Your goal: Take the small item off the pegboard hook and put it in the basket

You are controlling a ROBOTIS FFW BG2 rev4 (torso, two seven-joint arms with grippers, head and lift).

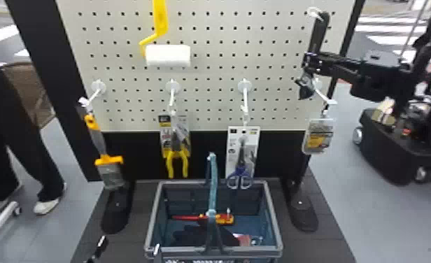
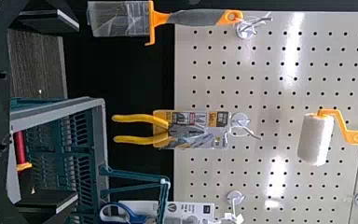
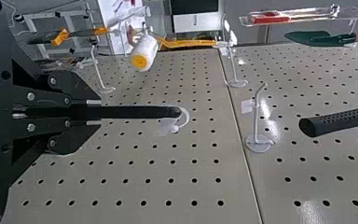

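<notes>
Visibly, black item (image 1: 318,33), held in right gripper (image 1: 308,60)

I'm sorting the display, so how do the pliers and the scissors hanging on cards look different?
The pliers have yellow handles, while the scissors have blue ones. The pliers' handles are two separate prongs; the scissors' form closed loops. The pliers' card has yellow areas, whereas the scissors' card is mostly white. Both hang with their handles down.

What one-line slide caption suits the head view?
Right pincer clasping a black-handled tool at the pegboard, shopping basket standing below.
</notes>
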